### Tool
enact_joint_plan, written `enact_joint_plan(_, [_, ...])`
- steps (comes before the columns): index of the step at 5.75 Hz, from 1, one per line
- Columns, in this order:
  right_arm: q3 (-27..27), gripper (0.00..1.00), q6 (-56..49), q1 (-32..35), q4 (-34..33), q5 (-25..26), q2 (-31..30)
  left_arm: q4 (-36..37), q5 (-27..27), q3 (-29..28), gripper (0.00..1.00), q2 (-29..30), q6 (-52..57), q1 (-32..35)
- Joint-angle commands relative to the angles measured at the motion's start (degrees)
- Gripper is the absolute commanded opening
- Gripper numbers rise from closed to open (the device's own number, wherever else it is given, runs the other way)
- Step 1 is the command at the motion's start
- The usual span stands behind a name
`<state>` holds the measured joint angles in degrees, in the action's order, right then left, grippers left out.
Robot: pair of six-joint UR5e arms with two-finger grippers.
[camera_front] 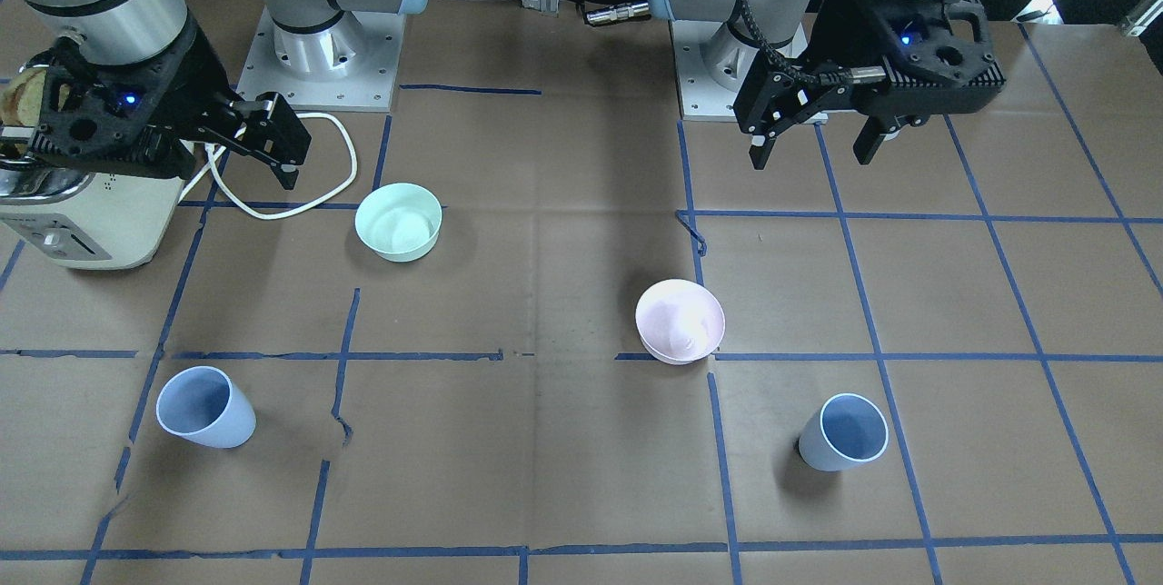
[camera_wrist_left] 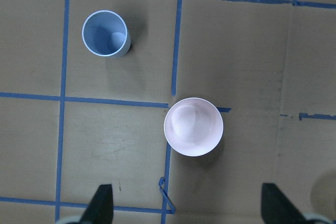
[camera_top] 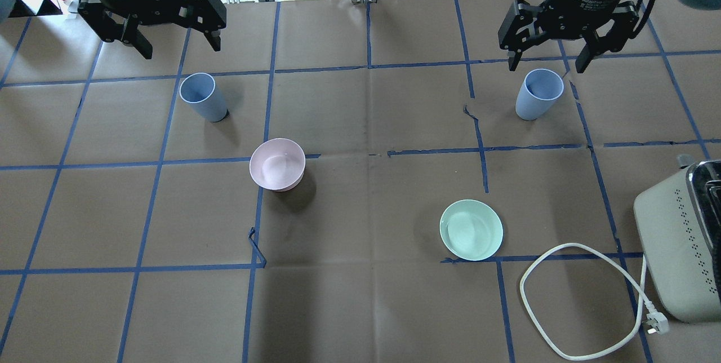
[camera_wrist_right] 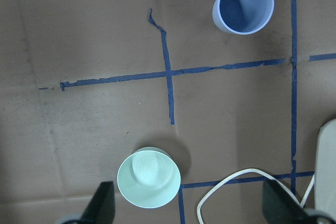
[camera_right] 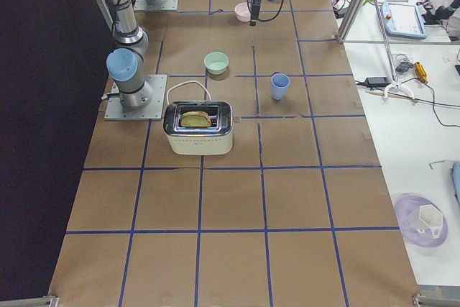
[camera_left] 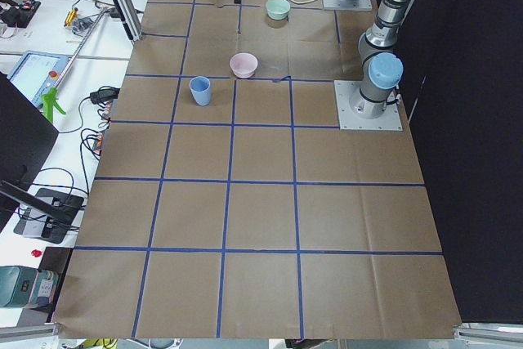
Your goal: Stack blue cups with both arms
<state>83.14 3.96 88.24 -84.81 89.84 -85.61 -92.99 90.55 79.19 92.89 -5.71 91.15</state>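
Observation:
Two pale blue cups stand upright and apart on the brown table. One cup (camera_top: 203, 97) is on my left side and shows in the left wrist view (camera_wrist_left: 105, 33) at the upper left. The other cup (camera_top: 538, 95) is on my right side and shows in the right wrist view (camera_wrist_right: 243, 4) at the top right. My left gripper (camera_top: 163, 30) is open and empty, held high over the table. My right gripper (camera_top: 549, 56) is open and empty, also high. In the front view the left gripper (camera_front: 813, 144) is on the right, and the cups (camera_front: 845, 433) (camera_front: 207, 408) stand near the front.
A pale pink bowl (camera_top: 277, 164) stands near the left cup. A mint-green bowl (camera_top: 471, 229) stands right of centre. A cream toaster (camera_top: 684, 239) with toast sits at the right edge, its white cord (camera_top: 563, 250) looped on the table. Blue tape lines grid the table.

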Motion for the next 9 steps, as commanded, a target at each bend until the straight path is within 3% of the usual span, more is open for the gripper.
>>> enact_joint_plan(1, [0.0,1.0,0.2,0.0,0.0,-0.1,0.0,-0.2,0.1,-0.1,0.99,-0.1,0.0,0.0])
enact_joint_plan(5, [-0.8,1.0,-0.6,-0.4,-1.0,0.3,0.8,-0.6,0.1,-0.5,0.99,-0.1,0.0,-0.2])
enact_joint_plan(6, [-1.1,1.0,-3.1,-3.0,-6.8,0.5,2.0,-0.8,0.2,-0.4,0.99,-0.2,0.3,-0.3])
enact_joint_plan(8, [-1.2,1.0,-19.4,-13.9,-13.4,-0.2,6.0,-0.7,-0.5,0.5,0.99,0.2,3.1,-5.8])
enact_joint_plan(9, [-1.0,1.0,-19.5,-14.1,-15.0,-0.3,7.6,0.0,-0.6,0.5,0.99,1.8,6.3,-7.7])
